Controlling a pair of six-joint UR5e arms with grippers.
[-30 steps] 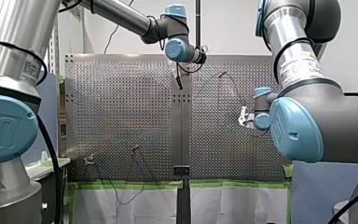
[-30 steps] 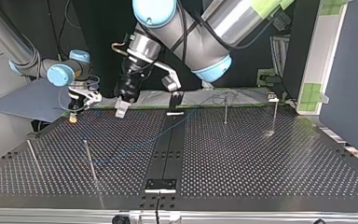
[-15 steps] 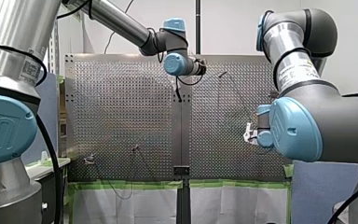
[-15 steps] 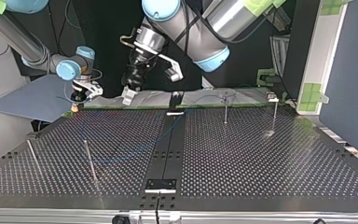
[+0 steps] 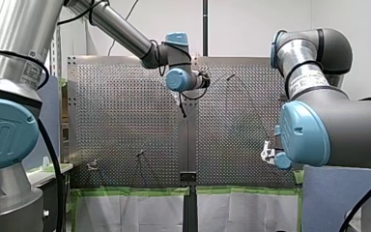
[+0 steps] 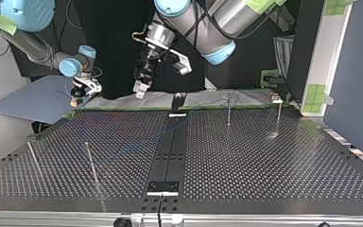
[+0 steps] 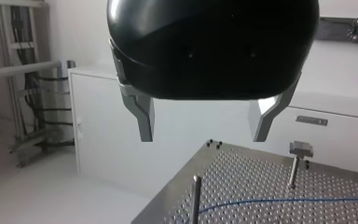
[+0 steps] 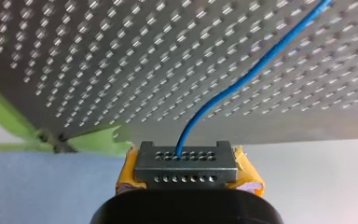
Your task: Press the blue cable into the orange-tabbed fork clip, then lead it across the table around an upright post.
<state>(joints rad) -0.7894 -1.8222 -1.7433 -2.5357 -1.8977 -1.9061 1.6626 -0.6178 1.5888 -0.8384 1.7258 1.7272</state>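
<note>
Blue cable (image 8: 242,83) seemingly between right jaws

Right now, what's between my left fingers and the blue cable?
Left wrist view: only air and the top of an upright post; the open left fingers hang above the table, where the blue cable lies.

table (image 6: 274,165): shiny metal | blue cable (image 8: 242,81): smooth, glossy | left tool (image 7: 203,137): glossy black shell, matt metal fingers (image 7: 142,112)
</note>
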